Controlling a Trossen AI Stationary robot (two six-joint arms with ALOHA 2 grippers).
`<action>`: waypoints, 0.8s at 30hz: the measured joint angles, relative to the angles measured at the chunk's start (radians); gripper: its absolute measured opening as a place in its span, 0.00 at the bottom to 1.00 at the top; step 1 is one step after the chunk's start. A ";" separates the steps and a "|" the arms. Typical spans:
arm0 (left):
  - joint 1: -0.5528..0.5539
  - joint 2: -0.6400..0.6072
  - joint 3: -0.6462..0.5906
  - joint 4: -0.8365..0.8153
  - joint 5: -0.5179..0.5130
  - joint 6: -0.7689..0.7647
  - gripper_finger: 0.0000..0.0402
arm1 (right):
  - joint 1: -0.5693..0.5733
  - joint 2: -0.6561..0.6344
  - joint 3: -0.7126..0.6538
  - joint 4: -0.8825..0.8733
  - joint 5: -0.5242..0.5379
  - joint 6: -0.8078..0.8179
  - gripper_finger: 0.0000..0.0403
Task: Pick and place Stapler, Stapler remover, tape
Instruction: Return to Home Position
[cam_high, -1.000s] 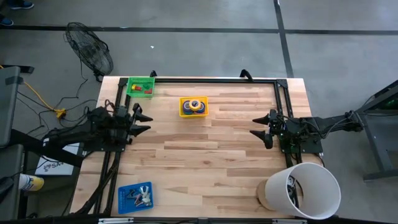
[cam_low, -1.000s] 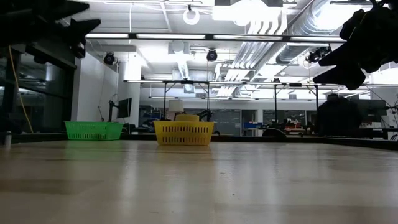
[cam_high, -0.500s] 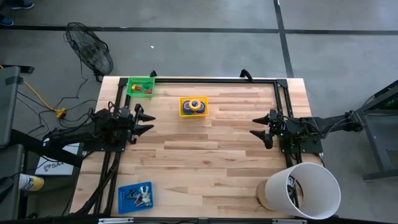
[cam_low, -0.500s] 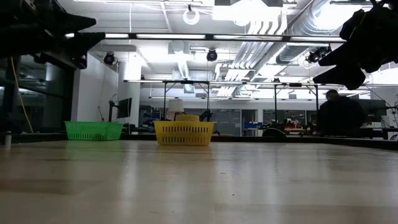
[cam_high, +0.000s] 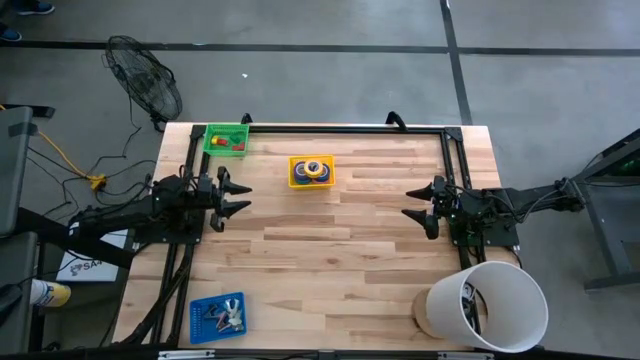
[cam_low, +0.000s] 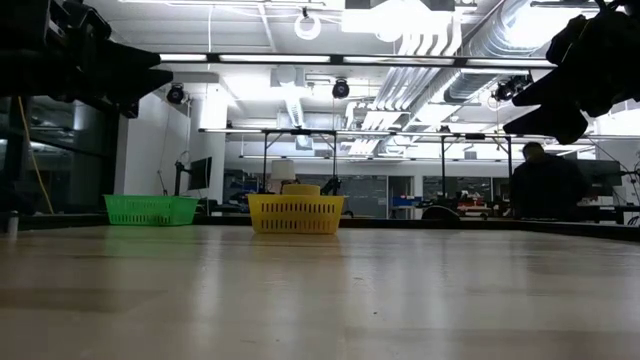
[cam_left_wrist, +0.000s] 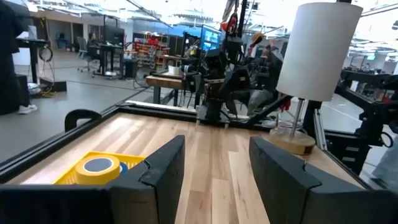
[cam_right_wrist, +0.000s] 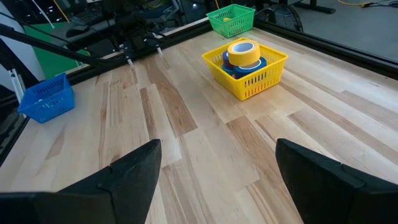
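Observation:
Tape rolls (cam_high: 313, 169) lie stacked in a yellow basket (cam_high: 296, 181) near the table's far middle; the top roll (cam_right_wrist: 244, 53) is yellow-orange with blue ones under it, and the stack also shows in the left wrist view (cam_left_wrist: 96, 168). A blue basket (cam_high: 205, 318) at the near left corner holds small metal pieces (cam_high: 231, 316); which is the stapler or the remover I cannot tell. My left gripper (cam_high: 244, 197) hovers open above the table's left side, pointing right. My right gripper (cam_high: 410, 203) hovers open at the right side, pointing left.
A green basket (cam_high: 226, 138) with small red pieces stands at the far left corner. A tall white cylinder on a wooden base (cam_high: 487, 305) occupies the near right corner. Bare wood lies between the two grippers. A person (cam_low: 545, 185) stands in the room beyond.
My left gripper has moved a little toward the table's right and shows lower in the low view; its fingers stay open. The right arm has kept still.

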 joint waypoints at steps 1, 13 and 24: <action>0.000 0.000 0.004 0.000 -0.004 0.000 0.44 | 0.000 0.000 0.000 0.000 0.000 0.000 0.76; 0.000 0.000 0.015 -0.029 -0.024 0.000 0.44 | 0.000 0.000 0.000 0.000 0.000 0.000 0.76; 0.000 0.001 0.017 -0.028 -0.023 0.000 0.44 | 0.000 0.000 0.000 0.000 0.000 0.000 0.76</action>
